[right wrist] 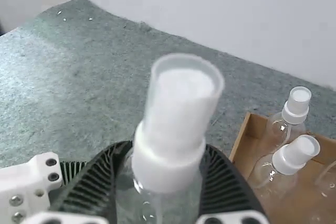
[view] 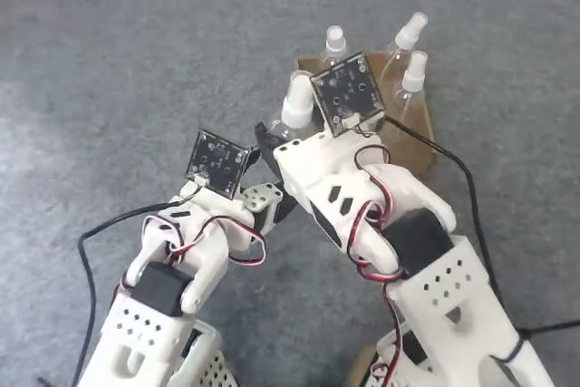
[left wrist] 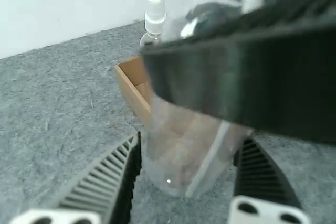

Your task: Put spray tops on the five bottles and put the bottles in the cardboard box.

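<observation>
Clear bottle (left wrist: 184, 161) with spray top (right wrist: 176, 124): your left gripper (left wrist: 186, 148) is open around its base, your right gripper (right wrist: 165, 182) clamps its neck. Capped bottles (view: 413, 74) stand in the cardboard box (view: 420, 138), upper centre.

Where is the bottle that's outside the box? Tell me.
High view, centre: the bottle is held in the right gripper, just left of the cardboard box.

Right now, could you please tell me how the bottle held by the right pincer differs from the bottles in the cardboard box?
The held bottle is outside the cardboard box, beside it; the boxed bottles stand inside. The held bottle is gripped by the right pincer near its neck with the left pincer open around it lower down; the boxed bottles are untouched. Both are clear, upright and carry white spray tops.
</observation>
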`<move>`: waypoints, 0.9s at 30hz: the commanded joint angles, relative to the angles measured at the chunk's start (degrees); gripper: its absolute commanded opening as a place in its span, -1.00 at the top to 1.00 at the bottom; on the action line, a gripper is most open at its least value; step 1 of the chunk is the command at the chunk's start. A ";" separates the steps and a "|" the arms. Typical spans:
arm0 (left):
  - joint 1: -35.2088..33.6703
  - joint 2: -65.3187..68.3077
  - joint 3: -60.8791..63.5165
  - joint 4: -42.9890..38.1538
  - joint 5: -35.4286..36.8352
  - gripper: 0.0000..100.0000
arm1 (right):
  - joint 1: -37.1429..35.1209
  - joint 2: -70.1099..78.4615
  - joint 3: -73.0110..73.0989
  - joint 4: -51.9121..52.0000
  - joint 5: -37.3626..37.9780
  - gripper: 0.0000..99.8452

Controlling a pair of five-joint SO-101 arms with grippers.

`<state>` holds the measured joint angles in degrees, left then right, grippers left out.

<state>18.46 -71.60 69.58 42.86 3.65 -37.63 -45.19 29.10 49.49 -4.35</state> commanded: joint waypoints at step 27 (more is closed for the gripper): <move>-11.69 0.35 -0.57 -7.21 -0.44 0.98 | 20.97 16.92 10.02 -25.63 5.71 0.99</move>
<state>7.30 -71.25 69.58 37.14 3.47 -18.55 -27.52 39.91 26.11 0.48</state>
